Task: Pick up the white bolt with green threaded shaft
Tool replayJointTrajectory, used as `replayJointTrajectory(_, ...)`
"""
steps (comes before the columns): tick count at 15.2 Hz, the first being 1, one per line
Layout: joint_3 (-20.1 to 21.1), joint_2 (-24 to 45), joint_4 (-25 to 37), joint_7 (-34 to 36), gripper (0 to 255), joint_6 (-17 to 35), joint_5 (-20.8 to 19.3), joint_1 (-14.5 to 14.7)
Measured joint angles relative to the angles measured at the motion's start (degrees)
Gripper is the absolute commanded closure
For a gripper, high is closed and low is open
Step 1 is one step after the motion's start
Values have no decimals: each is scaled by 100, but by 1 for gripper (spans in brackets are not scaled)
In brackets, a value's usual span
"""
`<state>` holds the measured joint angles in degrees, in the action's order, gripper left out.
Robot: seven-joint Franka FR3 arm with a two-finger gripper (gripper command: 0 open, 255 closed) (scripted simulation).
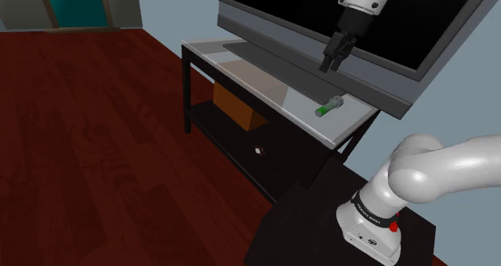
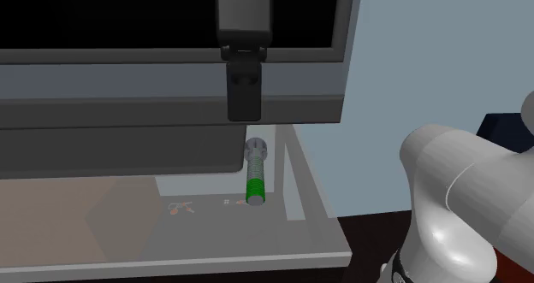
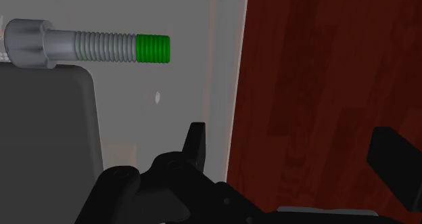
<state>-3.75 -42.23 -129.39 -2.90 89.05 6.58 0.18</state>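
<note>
Close in on the shoulder view first: the dark stand [image 1: 301, 220] sits at 5 o'clock, and the white arm [image 1: 433, 172] loops out of it and up over the table [image 1: 241, 67].

Now the prize. The bolt [image 1: 330, 107] lies flat on that grey tabletop, close to the end nearest the stand, nothing touching it. Its pale head points toward 2 o'clock, its green tip toward 8. On its side like that it offers its shaft across the fingers, I'd say, which is why the hand hangs overhead.

In the second exterior view the bolt [image 2: 255, 172] runs 12 to 6, green end toward the table's front edge.

And here's the gripper [image 1: 329, 66], poised at 12 o'clock from the bolt, well clear above it, pointing down. The wrist view settles it: the gripper [image 3: 291, 138] has its black fingers [image 3: 196, 140] spread wide, gripping nothing, touching nothing. The bolt [image 3: 88, 45] lies off to one side of them, not between them. A sideways shift looks needed before any drop.

Behind it all, the big television [image 1: 281, 7] backs the table.
</note>
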Motion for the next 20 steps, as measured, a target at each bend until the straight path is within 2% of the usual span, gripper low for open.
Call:
replayJointTrajectory(2, -54, -64, -90, -199, 0, 3, -71, 53)
replayJointTrajectory(4, -223, -226, -344, -957, 0, 33, -318, 247)
replayJointTrajectory(11, -1197, -762, -1456, -4364, 0, 561, -1683, 987)
replayJointTrajectory(17, -2340, -865, -2042, -7348, 0, 1353, -3113, 1530)
replayJointTrajectory(20, -2586, -839, -2207, -7870, 0, 1626, -3405, 1616)
